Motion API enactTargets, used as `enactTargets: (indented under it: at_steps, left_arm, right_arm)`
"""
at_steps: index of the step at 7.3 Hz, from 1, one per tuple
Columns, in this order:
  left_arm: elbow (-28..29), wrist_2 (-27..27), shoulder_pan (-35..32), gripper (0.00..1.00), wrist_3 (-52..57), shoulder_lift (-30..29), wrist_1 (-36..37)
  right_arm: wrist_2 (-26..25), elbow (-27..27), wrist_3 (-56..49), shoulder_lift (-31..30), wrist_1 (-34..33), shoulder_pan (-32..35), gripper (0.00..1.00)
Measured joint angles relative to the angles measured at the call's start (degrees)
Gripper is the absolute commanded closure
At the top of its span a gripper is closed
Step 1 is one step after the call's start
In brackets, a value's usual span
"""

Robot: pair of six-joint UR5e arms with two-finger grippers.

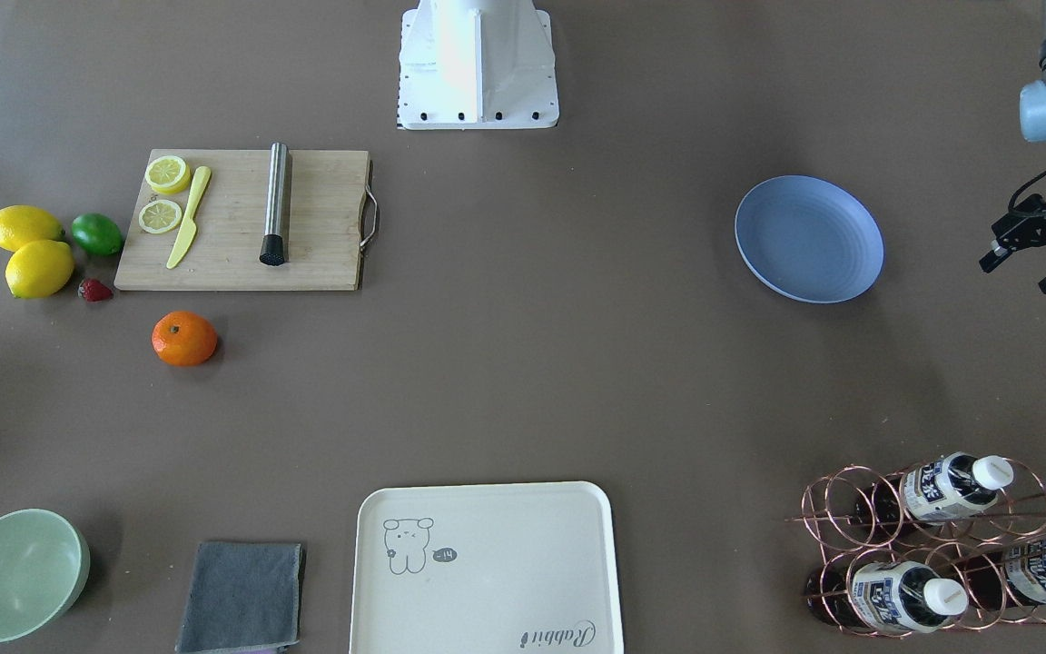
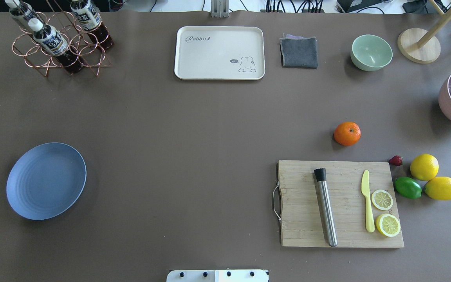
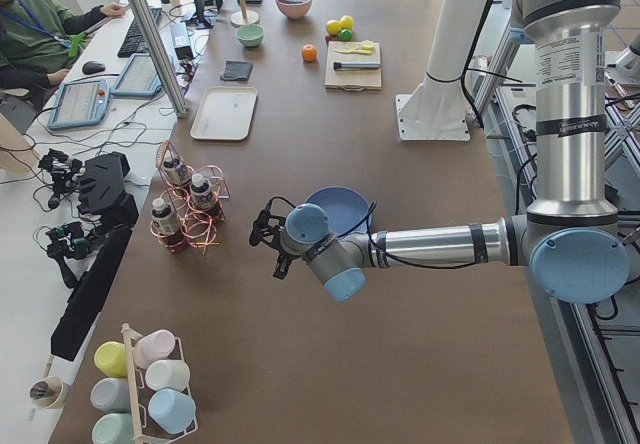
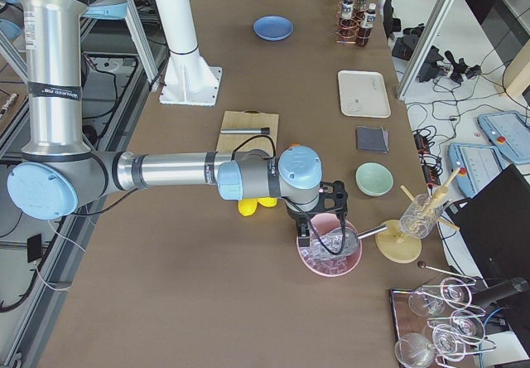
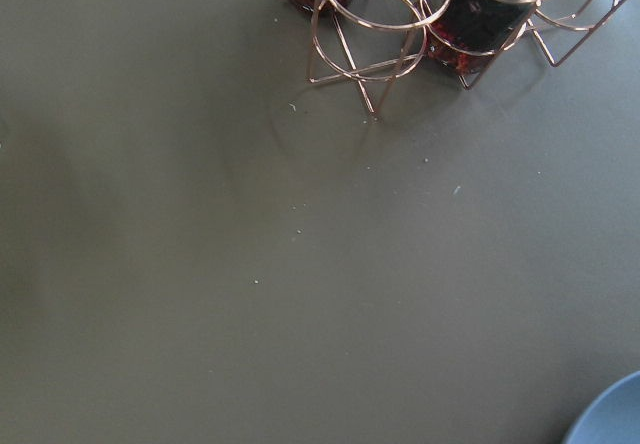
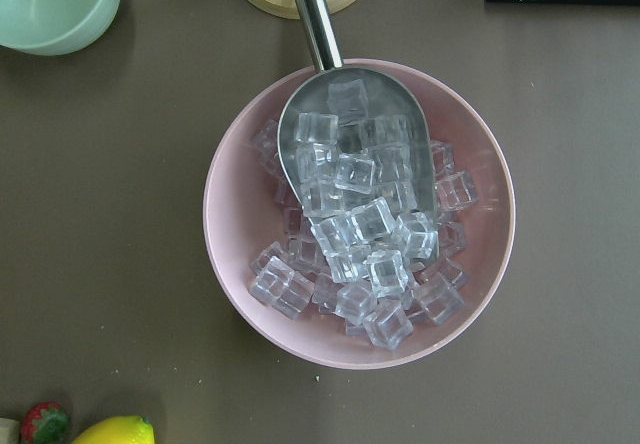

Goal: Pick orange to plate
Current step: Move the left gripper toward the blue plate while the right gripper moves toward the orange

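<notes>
The orange [image 1: 184,338] [image 2: 347,133] lies alone on the brown table, just off the far edge of the wooden cutting board [image 2: 339,203], on my right side. The blue-lavender plate [image 1: 809,238] [image 2: 46,180] lies empty on my left side, far from the fruit. My left gripper [image 1: 1022,271] hovers beside the plate's outer edge, open, with nothing between its fingers. My right gripper [image 4: 319,219] shows only in the exterior right view, above a pink bowl of ice; it is open.
On the board lie a steel muddler [image 2: 325,205], a yellow knife and lemon slices. Two lemons [image 2: 424,167], a lime [image 2: 408,187] and a strawberry sit beside it. Far side: cream tray [image 2: 219,53], grey cloth, green bowl [image 2: 371,52], bottle rack [image 2: 59,39]. Ice bowl [image 6: 360,214] at right.
</notes>
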Motion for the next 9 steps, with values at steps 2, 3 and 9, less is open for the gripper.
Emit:
enactTargets:
  at_steps: [2, 3, 9]
  left_arm:
    - [0.62, 5.65, 6.98, 0.02, -8.69, 0.6, -7.02]
    - [0.63, 7.18, 9.11, 0.02, -10.89, 1.07, -8.91]
    - [-0.27, 8.31, 16.1, 0.03, -12.46, 1.55, -11.02]
  right_arm:
    - [0.3, 0.02, 6.89, 0.05, 4.15, -3.12, 0.0]
    - [0.28, 0.01, 10.39, 0.17, 6.08, -4.44, 0.0]
    - [0.24, 0.07, 14.56, 0.25, 8.6, -6.25, 0.0]
